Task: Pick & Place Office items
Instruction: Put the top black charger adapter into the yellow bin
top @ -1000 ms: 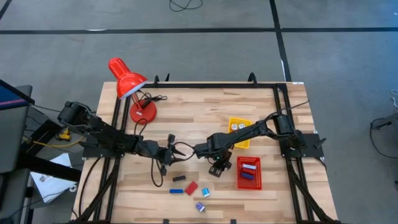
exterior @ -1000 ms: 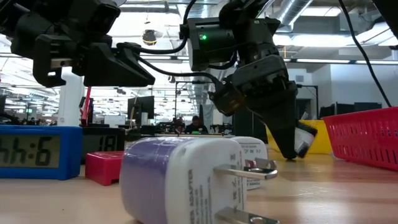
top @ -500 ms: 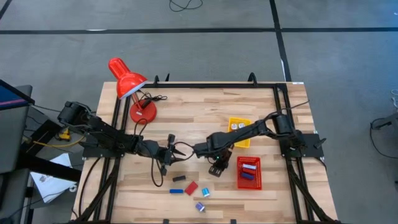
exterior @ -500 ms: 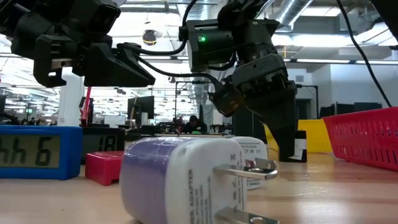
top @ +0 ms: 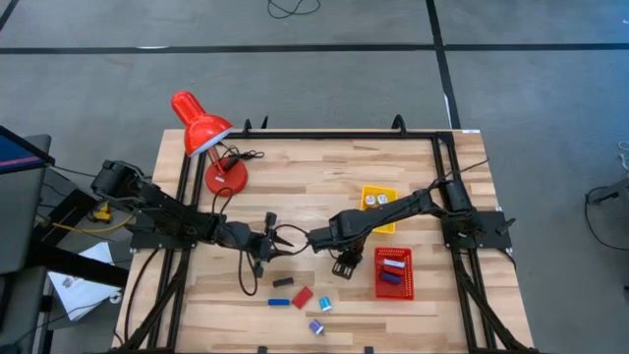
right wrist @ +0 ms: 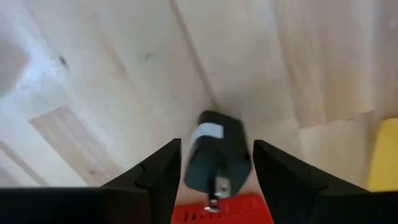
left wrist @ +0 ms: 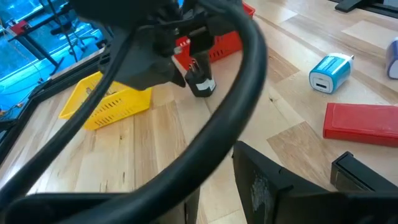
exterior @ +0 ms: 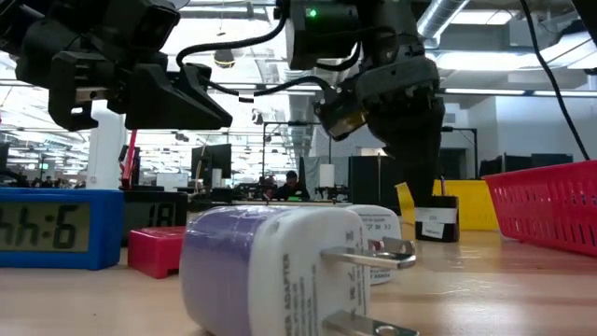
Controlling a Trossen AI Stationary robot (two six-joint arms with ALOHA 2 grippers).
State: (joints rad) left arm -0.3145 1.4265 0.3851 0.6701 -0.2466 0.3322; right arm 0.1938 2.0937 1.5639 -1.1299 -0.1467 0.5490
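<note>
Wooden desk (top: 314, 187), open-plan hall behind: your right end effector (right wrist: 214, 163) has let go of the small black plug adapter with a white label (right wrist: 216, 152). A second ago it hung tilted in the fingers; now it stands on the desk beside the red mesh basket (top: 393, 272), fingers apart either side. I judge it set down short of any container. Your left end effector (top: 270, 241) waits mid-desk, fingers slightly apart. Basket contents include blue and whitish items.

A grey floor (top: 324, 88) crossed by dark lines is surrounding the wooden table (top: 314, 167), while ceiling lights (exterior: 494, 61) and ducts (exterior: 448, 14) are stretching over a large open hall where a distant person (exterior: 294, 185) is sitting
</note>
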